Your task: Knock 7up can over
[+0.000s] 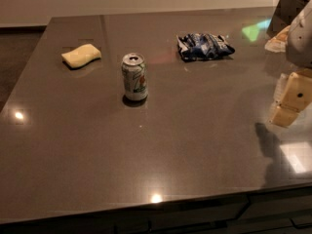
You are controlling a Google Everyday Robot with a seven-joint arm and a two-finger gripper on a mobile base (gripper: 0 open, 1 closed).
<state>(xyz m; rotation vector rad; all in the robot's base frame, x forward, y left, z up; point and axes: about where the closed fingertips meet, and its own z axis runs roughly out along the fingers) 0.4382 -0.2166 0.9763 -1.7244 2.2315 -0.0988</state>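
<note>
The 7up can [134, 77] stands upright on the dark countertop [146, 150], left of centre. It is white and green with a silver top and a red-orange spot on its label. My gripper [291, 99] hangs at the right edge of the view, above the counter. It is well to the right of the can and apart from it. It casts a shadow on the counter below it.
A pale yellow sponge [81, 55] lies at the back left. A dark blue snack bag [204, 46] lies at the back, right of the can. A dark box [287, 11] and a pale item stand at the far right corner. The counter's front edge runs along the bottom.
</note>
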